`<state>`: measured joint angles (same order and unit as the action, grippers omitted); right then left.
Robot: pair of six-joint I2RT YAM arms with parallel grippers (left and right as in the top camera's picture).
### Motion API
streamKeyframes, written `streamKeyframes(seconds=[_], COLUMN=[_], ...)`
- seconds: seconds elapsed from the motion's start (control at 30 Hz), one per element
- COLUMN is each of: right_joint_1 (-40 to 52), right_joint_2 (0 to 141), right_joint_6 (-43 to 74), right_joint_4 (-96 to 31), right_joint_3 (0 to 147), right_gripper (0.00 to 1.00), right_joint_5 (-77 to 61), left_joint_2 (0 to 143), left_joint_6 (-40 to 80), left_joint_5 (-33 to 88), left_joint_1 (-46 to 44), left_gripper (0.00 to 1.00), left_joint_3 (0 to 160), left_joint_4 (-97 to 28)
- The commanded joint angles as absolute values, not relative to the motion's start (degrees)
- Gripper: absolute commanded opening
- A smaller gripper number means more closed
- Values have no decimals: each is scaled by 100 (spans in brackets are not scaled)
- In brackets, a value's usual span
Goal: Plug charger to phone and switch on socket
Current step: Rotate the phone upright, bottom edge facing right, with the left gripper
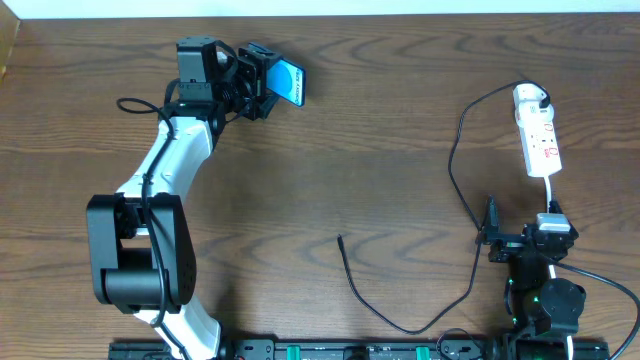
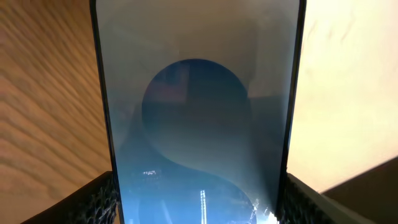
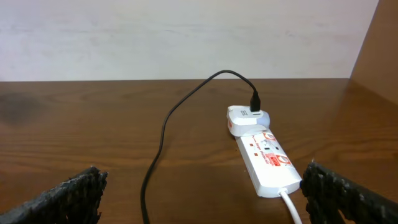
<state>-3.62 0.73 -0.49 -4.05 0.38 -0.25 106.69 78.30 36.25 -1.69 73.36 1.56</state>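
left gripper (image 1: 260, 87) clamps the phone (image 1: 288, 82) by its edges; right gripper (image 3: 199, 193) gapes wide, empty, facing the power strip (image 3: 266, 160).

Robotics lab bench: wood tbl (image 1: 380, 120), bare white wall (image 3: 155, 37), robot arm (image 1: 172, 165) mounted at edge.

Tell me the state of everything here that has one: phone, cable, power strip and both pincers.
phone, screen lit, charger not plugged in
charger, tip lying loose on the table, other end in the socket's plug block
socket, flat on table, switch position unreadable
left pincer, shut on the phone
right pincer, open, empty
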Motion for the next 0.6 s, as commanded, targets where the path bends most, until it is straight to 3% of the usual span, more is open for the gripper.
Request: streamKeyframes(seconds=[0.0,0.57], right_joint_1=[-333,-333], right_joint_2=[71,71], right_joint_6=[-93,80], right_joint_4=[-429,-139], right_joint_3=[32,32], right_gripper=[99,99], right_joint_5=[-38,-405], left_joint_2=[10543,10543], left_joint_6=[7669,7653], left_joint_5=[3378,3406], left_joint_1=[-148,-148], left_gripper=[7,7], left_joint_3=[7363,7363], left_joint_4=[228,224])
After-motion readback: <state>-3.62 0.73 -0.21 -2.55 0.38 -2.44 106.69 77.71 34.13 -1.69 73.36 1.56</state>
